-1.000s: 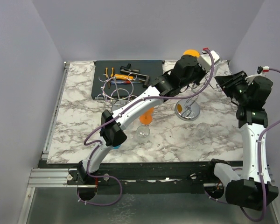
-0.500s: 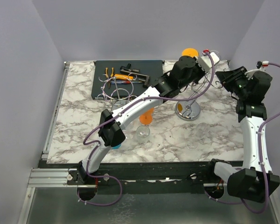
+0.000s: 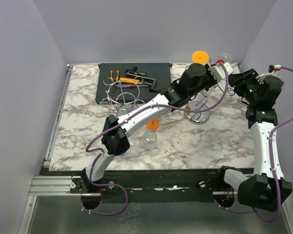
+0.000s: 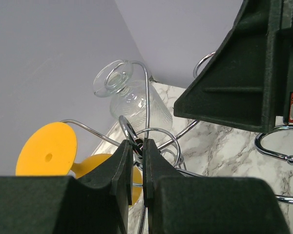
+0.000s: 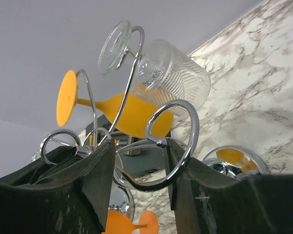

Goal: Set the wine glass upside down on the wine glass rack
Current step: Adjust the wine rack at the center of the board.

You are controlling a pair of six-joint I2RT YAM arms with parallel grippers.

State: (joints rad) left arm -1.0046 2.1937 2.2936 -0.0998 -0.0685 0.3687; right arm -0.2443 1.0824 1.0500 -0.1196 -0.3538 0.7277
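At the table's far right, my right gripper point(image 5: 139, 156) is closing its fingers and holds nothing. The wine glass point(image 5: 173, 78) now hangs bowl-down on the wine glass rack point(image 3: 197, 117). My left gripper point(image 4: 136, 144) stays clenched on the rack's wire. I judge the placement done.

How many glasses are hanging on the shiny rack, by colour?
Orange glass: 1
Clear glass: 1
Total hanging upside down on the rack: 2
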